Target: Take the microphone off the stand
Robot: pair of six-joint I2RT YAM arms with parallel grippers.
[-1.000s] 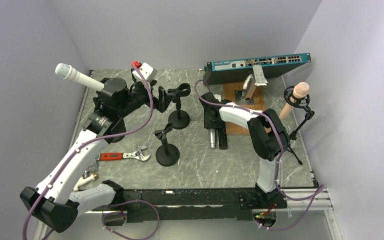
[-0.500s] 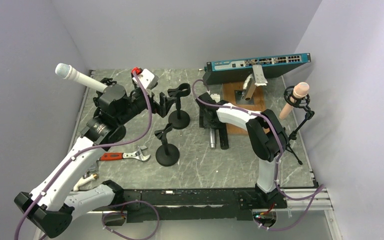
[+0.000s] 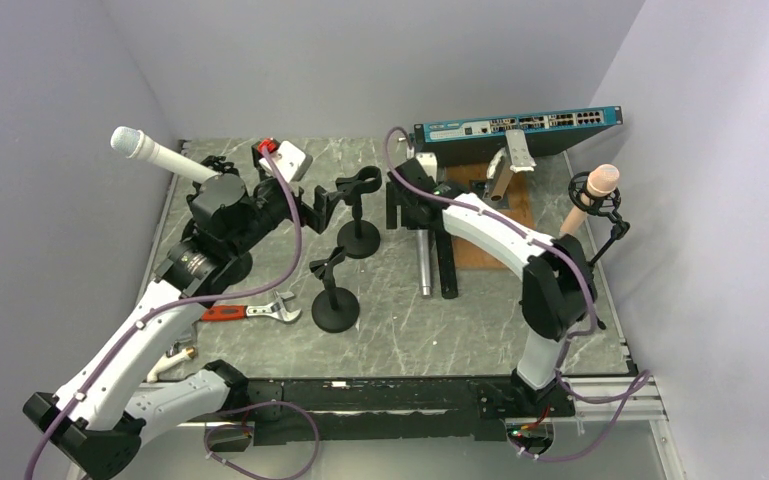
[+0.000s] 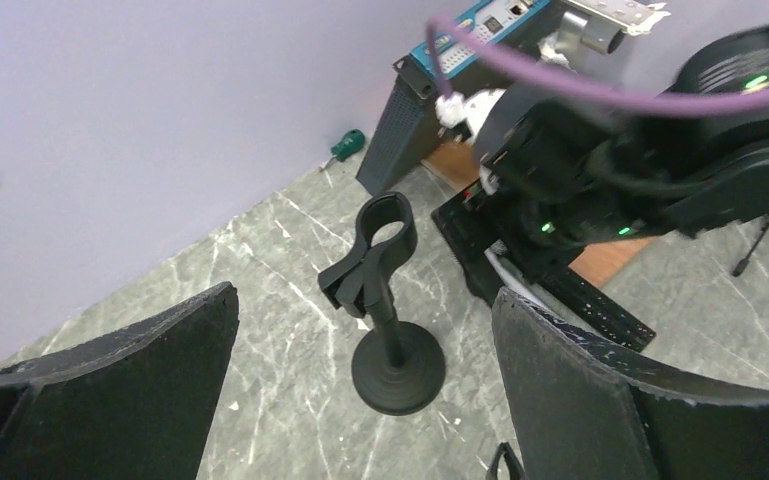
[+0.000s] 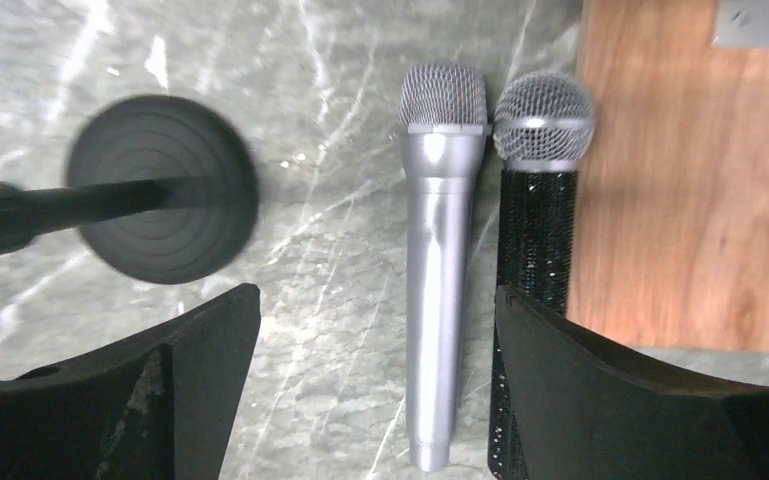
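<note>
The left gripper (image 4: 365,390) is spread wide and empty, facing a bare clip stand (image 4: 385,300). The right gripper (image 5: 375,380), also released, hovers over a silver microphone (image 5: 438,270) and a black microphone (image 5: 535,230) lying side by side. A white microphone (image 3: 150,152) sticks up at the table's (image 3: 400,330) 10 o'clock, and a pink microphone (image 3: 592,195) sits on a tripod (image 3: 600,262) at 3 o'clock

The left arm (image 3: 150,320) is stretched forward and raised, and the left gripper (image 4: 365,295) is held tilted slightly downward with its 2 fingers (image 4: 110,380) spread wide. The right arm (image 3: 500,232) is reached forward and leftward, the right gripper (image 5: 377,292) is angled downward, and its 2 fingers (image 5: 640,400) are likewise parted.
</note>
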